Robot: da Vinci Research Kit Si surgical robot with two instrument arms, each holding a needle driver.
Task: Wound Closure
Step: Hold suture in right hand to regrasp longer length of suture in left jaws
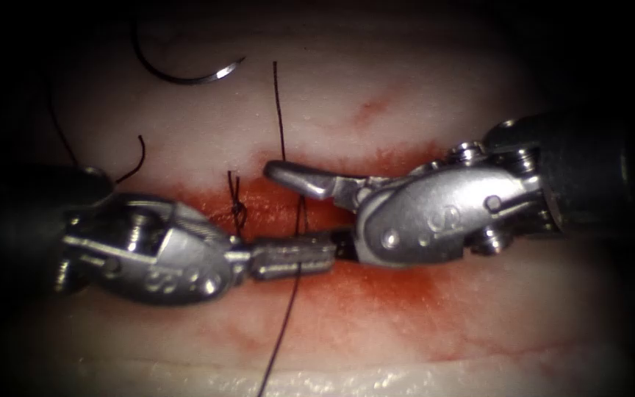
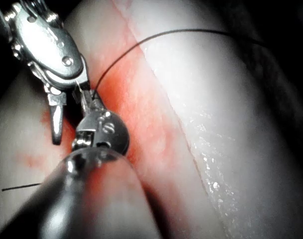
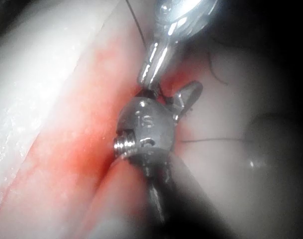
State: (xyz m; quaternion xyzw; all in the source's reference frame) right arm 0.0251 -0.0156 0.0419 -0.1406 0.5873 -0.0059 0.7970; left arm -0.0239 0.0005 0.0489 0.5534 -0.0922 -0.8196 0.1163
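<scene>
Red-stained tissue (image 1: 376, 103) bears the free needle (image 1: 185, 73); left tool (image 1: 292, 257) clamps thread (image 1: 281, 125), right tool (image 1: 310, 213) gapes empty.

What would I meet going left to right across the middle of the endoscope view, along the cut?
Left pincer, shut on the thread, its body at far left → knotted stitch → the thread crossing the cut → right pincer, jaws open, holding nothing. The needle lies free on the tissue, farther back.
</scene>
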